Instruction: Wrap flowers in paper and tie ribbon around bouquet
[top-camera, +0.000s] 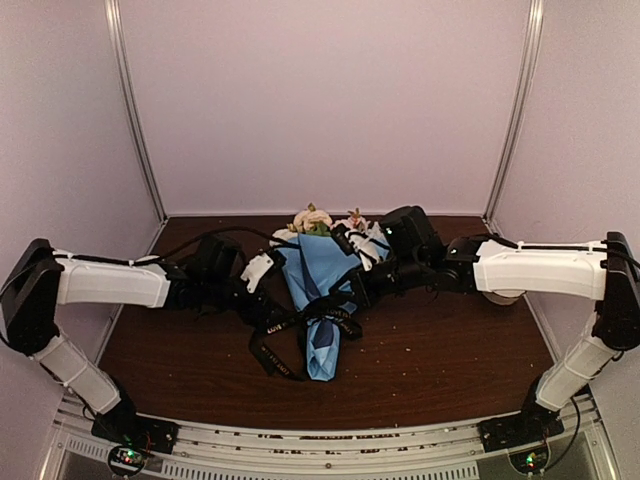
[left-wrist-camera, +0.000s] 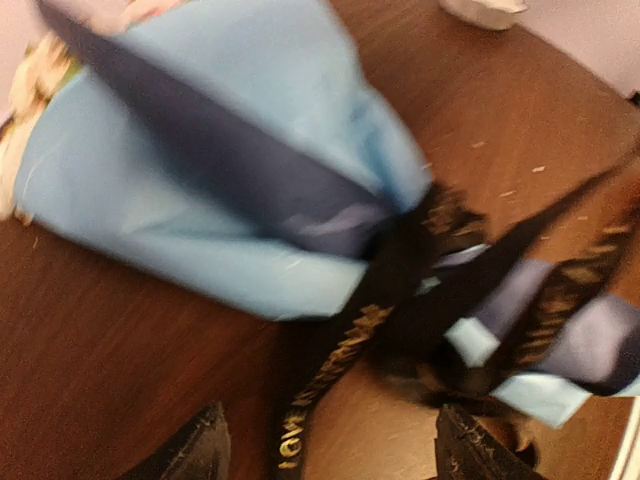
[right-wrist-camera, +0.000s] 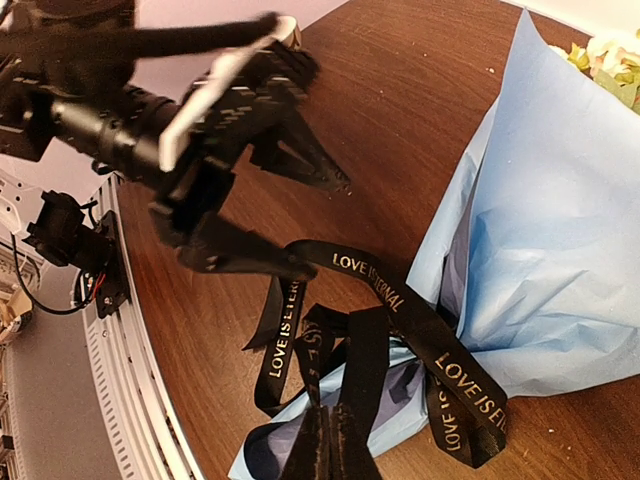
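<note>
The bouquet (top-camera: 318, 290) lies mid-table as a blue paper (right-wrist-camera: 555, 210) cone, with the flowers (top-camera: 312, 219) at its far end and the tip toward me. The black lettered ribbon (right-wrist-camera: 400, 300) crosses the cone's narrow part in loose loops, and a tail (top-camera: 272, 358) trails to the left. My left gripper (left-wrist-camera: 335, 452) is open just left of the cone, with a ribbon strand (left-wrist-camera: 300, 425) lying between its fingers. From the right wrist view, its lower finger touches the ribbon. My right gripper (right-wrist-camera: 330, 440) is shut on a ribbon strand over the cone's narrow part.
A white round object (top-camera: 505, 297) sits under my right forearm. Small crumbs dot the brown table (top-camera: 450, 350). Pale walls close off the back and both sides. A metal rail (top-camera: 320, 450) runs along the near edge.
</note>
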